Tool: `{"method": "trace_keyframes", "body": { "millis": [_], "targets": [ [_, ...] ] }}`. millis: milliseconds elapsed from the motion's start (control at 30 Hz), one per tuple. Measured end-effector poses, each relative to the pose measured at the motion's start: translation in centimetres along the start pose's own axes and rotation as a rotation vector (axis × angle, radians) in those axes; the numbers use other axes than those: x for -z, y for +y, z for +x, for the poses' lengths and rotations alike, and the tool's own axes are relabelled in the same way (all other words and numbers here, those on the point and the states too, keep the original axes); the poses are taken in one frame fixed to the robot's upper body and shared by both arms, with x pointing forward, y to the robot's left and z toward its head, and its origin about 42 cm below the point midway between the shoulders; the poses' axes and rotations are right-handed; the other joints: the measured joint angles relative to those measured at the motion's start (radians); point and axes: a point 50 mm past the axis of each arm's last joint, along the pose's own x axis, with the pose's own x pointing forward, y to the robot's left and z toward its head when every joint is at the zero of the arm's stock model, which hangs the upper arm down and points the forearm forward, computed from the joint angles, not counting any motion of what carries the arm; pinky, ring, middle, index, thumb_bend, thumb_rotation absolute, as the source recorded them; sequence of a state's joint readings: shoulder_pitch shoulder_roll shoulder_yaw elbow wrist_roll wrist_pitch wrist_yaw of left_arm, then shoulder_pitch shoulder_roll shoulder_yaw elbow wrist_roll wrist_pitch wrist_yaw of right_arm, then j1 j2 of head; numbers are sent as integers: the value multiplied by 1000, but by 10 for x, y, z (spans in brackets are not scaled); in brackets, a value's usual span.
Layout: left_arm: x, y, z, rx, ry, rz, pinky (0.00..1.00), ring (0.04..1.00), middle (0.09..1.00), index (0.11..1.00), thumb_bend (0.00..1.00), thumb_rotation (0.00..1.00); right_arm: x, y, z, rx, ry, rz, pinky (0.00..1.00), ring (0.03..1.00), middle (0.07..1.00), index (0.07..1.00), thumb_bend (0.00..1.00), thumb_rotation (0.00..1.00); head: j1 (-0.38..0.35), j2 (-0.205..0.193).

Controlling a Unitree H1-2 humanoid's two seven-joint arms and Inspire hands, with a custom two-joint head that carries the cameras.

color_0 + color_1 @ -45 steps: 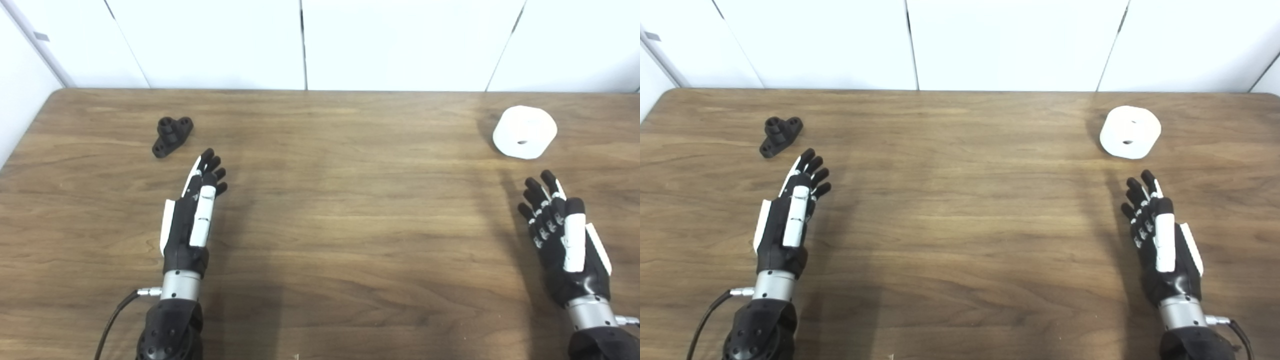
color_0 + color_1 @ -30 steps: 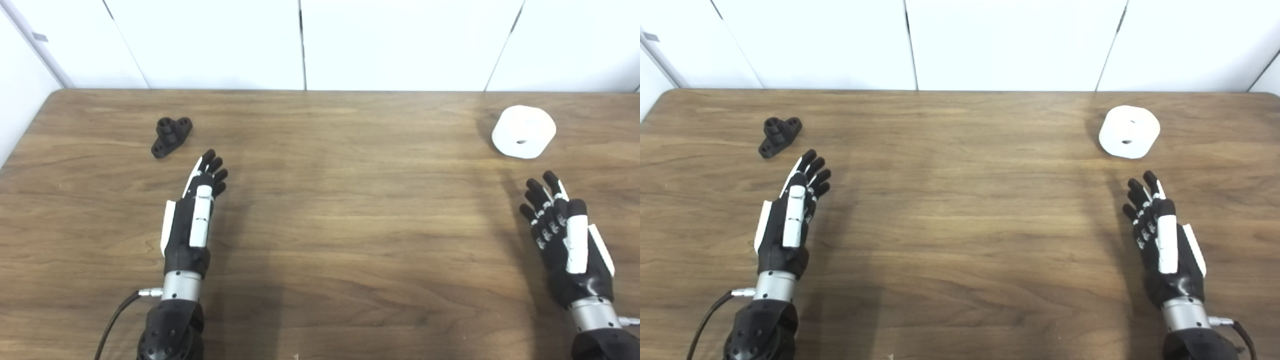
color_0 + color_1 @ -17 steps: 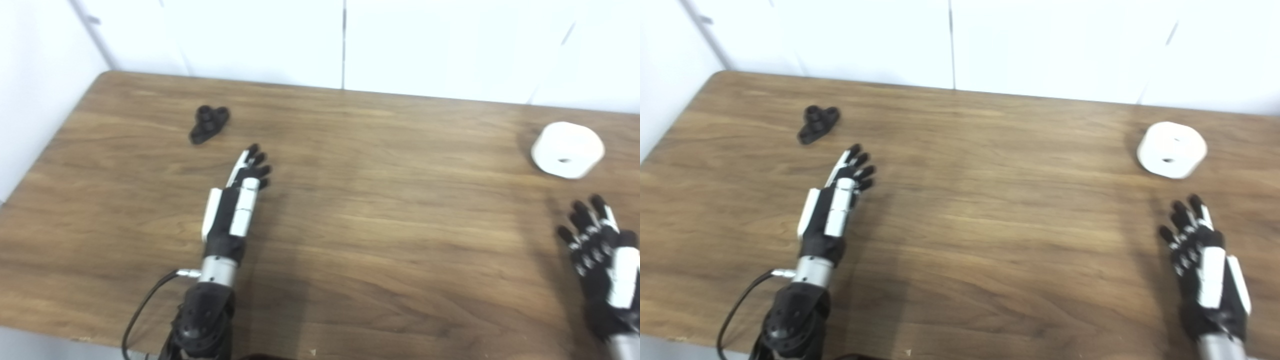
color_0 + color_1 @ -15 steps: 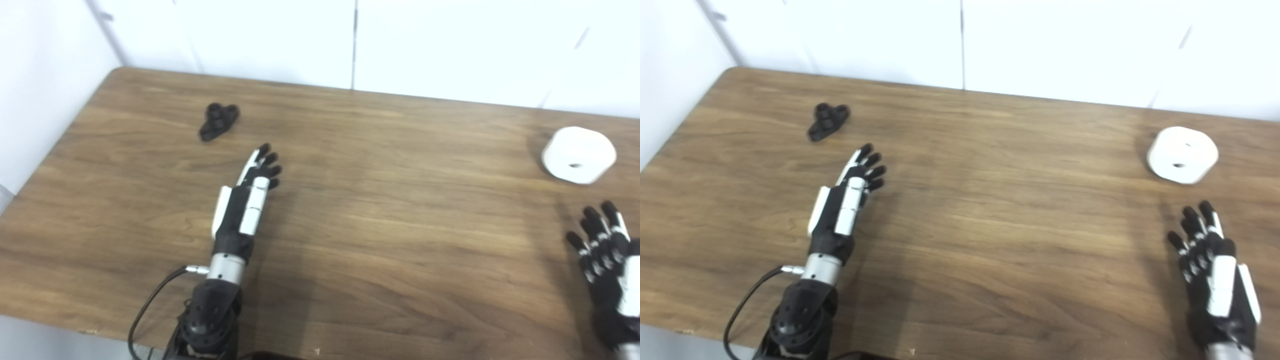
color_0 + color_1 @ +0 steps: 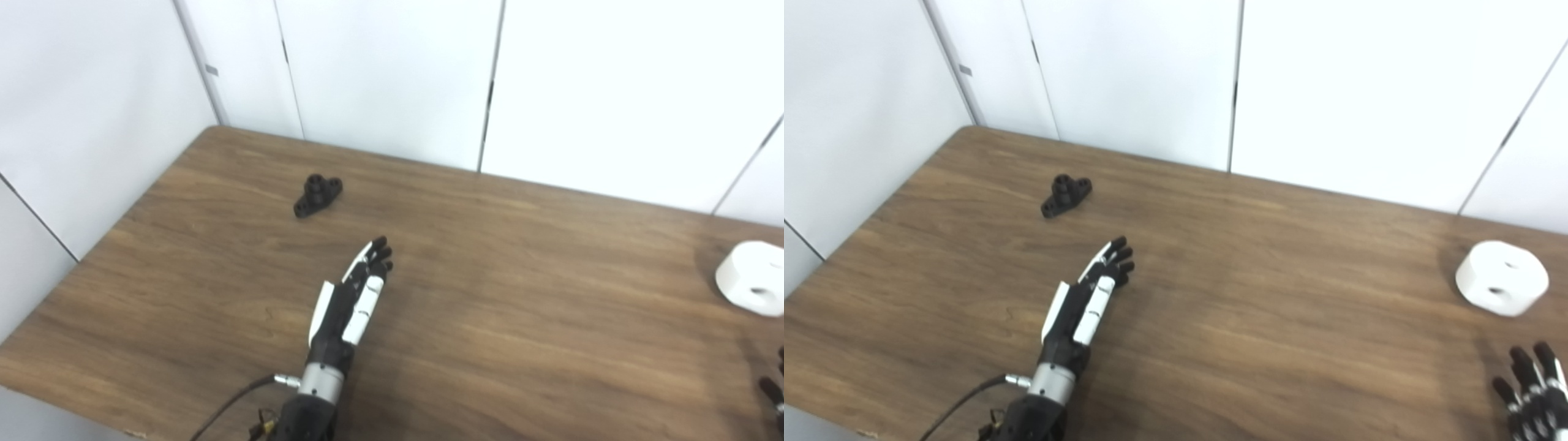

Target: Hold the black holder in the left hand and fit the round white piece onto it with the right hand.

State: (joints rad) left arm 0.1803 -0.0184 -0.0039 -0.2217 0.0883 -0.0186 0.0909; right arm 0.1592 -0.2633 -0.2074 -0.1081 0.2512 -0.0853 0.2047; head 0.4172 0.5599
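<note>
- Lying flat on the table (image 5: 551,343), the black holder (image 5: 317,195) sits at the far left, well apart from the round white piece (image 5: 1502,285) at the far right; nothing is fitted yet.
- Each part lies on the side of the hand meant for it, so I judge each arm can reach straight ahead.
- The left hand (image 5: 352,297) holds nothing, fingers straight and close together, pointing to the right of the holder.
- The right hand (image 5: 1532,387) shows only spread fingertips at the near right edge, empty.
- No container is visible.
</note>
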Motion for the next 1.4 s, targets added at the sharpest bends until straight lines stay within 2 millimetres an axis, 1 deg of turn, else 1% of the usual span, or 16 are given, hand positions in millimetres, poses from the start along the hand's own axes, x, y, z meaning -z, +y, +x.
{"method": "trace_keyframes", "body": {
  "millis": [100, 200, 267, 367, 433, 467, 700, 800, 900, 1033, 1067, 1200, 1233, 1267, 1300, 1400],
  "targets": [
    [0, -2, 0, -3, 0, 11, 889, 908, 921, 955, 541, 937, 0, -1, 1, 1, 1, -6, 1000, 1000, 954, 1000, 566, 1000, 2, -31],
    [2, -3, 0, -2, -5, 10, 891, 912, 928, 961, 531, 921, 1, -1, 2, 1, 0, -8, 1000, 1000, 955, 1000, 557, 1000, -8, -43],
    [3, -3, 0, -2, -9, 9, 892, 917, 933, 964, 523, 913, 1, -2, 3, 2, -4, -12, 1000, 997, 952, 1000, 553, 1000, -8, -43],
    [4, -4, -1, -2, -12, 9, 896, 927, 940, 964, 538, 905, 1, -4, 5, 2, -30, -22, 999, 990, 948, 1000, 568, 1000, -21, -74],
    [5, -4, -1, -1, -13, 10, 902, 932, 941, 963, 557, 904, 2, -7, 7, 1, -36, -30, 991, 987, 948, 1000, 569, 1000, -21, -74],
    [5, -5, -1, 1, -12, 11, 908, 940, 946, 966, 564, 907, 2, -8, 9, 1, -40, -34, 986, 986, 951, 1000, 562, 1000, -26, -83],
    [5, -7, -1, 9, -12, 26, 914, 949, 950, 962, 556, 930, 3, -11, 13, 0, -50, -43, 998, 999, 965, 1000, 569, 1000, -31, -100],
    [5, -8, -2, 12, -14, 40, 912, 942, 947, 960, 522, 932, 3, -12, 13, 0, -50, -43, 989, 987, 949, 1000, 563, 1000, -29, -107],
    [5, -8, -2, 12, -14, 46, 896, 927, 937, 941, 470, 907, 3, -12, 13, -1, -49, -50, 985, 983, 944, 1000, 564, 1000, -28, -109],
    [5, -9, -2, 8, -17, 60, 874, 910, 925, 926, 469, 815, 3, -13, 13, -2, -48, -57, 985, 981, 940, 1000, 544, 1000, -28, -109],
    [5, -9, -2, 6, -18, 66, 862, 908, 924, 929, 450, 751, 3, -13, 13, -1, -48, -57, 977, 978, 940, 1000, 539, 1000, -26, -115],
    [5, -9, -3, -8, -27, 94, 850, 899, 915, 920, 411, 606, 3, -13, 13, 1, -48, -57, 974, 975, 942, 1000, 542, 1000, -23, -123],
    [4, -9, -3, -13, -31, 105, 835, 884, 905, 909, 416, 554, 3, -14, 13, 1, -49, -56, 978, 978, 944, 1000, 548, 1000, -23, -124],
    [4, -10, -3, -20, -38, 125, 817, 870, 896, 896, 447, 471, 3, -14, 13, 2, -49, -54, 977, 979, 945, 1000, 545, 1000, -20, -124],
    [3, -9, -3, -29, -46, 144, 807, 860, 886, 886, 475, 432, 3, -14, 13, 2, -50, -49, 980, 980, 947, 1000, 544, 1000, -20, -124],
    [-3, -8, -4, -59, -71, 206, 793, 844, 868, 877, 538, 362, 3, -15, 13, 5, -53, -40, 980, 984, 951, 1000, 540, 1000, -17, -124]
  ]
}}
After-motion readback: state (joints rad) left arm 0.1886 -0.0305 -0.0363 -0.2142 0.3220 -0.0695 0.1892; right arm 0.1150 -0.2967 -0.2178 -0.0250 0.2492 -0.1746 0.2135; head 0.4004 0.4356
